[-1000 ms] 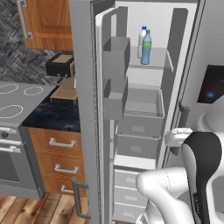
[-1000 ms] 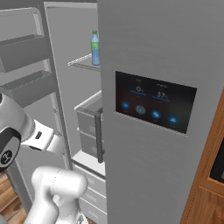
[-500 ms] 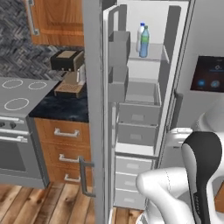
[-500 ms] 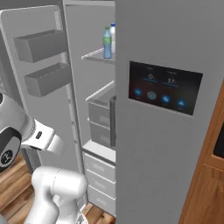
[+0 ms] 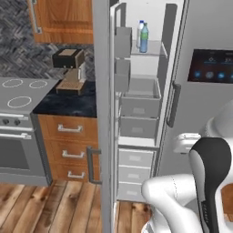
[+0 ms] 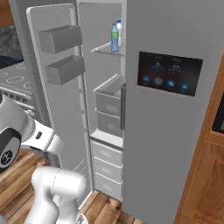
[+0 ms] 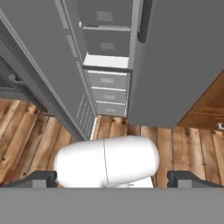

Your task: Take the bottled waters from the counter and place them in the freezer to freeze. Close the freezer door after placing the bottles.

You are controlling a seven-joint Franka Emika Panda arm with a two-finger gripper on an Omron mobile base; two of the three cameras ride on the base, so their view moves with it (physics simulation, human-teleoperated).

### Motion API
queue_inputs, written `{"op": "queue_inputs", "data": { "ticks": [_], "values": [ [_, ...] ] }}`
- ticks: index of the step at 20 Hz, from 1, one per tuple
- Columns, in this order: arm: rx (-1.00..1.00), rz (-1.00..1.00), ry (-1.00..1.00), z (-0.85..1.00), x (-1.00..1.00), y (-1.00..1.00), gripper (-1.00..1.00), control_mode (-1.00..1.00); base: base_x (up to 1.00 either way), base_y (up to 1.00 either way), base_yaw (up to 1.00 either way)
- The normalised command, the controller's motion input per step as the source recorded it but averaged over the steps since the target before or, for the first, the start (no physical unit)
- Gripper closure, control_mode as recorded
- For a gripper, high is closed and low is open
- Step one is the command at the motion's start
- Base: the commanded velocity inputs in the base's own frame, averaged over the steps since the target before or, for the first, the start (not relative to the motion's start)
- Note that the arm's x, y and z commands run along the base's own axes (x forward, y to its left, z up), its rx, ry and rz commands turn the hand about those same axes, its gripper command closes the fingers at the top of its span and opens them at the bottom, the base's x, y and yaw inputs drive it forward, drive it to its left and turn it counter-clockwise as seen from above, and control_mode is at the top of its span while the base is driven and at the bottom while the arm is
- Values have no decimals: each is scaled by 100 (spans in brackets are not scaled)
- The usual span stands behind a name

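Both bottled waters stand on the freezer's (image 5: 136, 136) top shelf: the bluish-green one (image 5: 144, 38) in front, the white one (image 5: 139, 32) just behind. From the right they show as the greenish bottle (image 6: 114, 38) and the white bottle (image 6: 120, 32). The freezer door (image 5: 103, 113) stands wide open, its inner bins (image 6: 61, 39) empty. The black counter (image 5: 68, 103) lies left of the door. My gripper (image 7: 113, 179) is open and empty, held low and pointing down at the floor and the freezer's bottom drawers (image 7: 107, 94).
A coffee machine (image 5: 69, 68) sits on the counter, with the grey stovetop (image 5: 18, 93) to its left. The right appliance door with its blue-lit panel (image 6: 169, 73) is closed. Wooden cabinets (image 6: 205, 175) flank it on the right. A wood floor (image 7: 192, 148) lies below.
The whole picture has shifted, so the base has driven, and the freezer now sits further right in the right view. The bottles stay on the shelf and the gripper stays open.
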Motion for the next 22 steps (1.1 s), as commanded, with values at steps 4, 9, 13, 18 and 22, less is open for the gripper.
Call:
{"op": "queue_inputs", "data": {
  "ticks": [4,9,13,18,22],
  "values": [
    [0,0,0,0,0,0,-100,100,-38,49,-21],
    [0,0,0,0,0,0,-100,100,-38,49,-23],
    [0,0,0,0,0,0,-100,100,-25,55,-23],
    [0,0,0,0,0,0,-100,100,-10,57,-27],
    [0,0,0,0,0,0,-100,100,0,69,-25]
  ]
}}
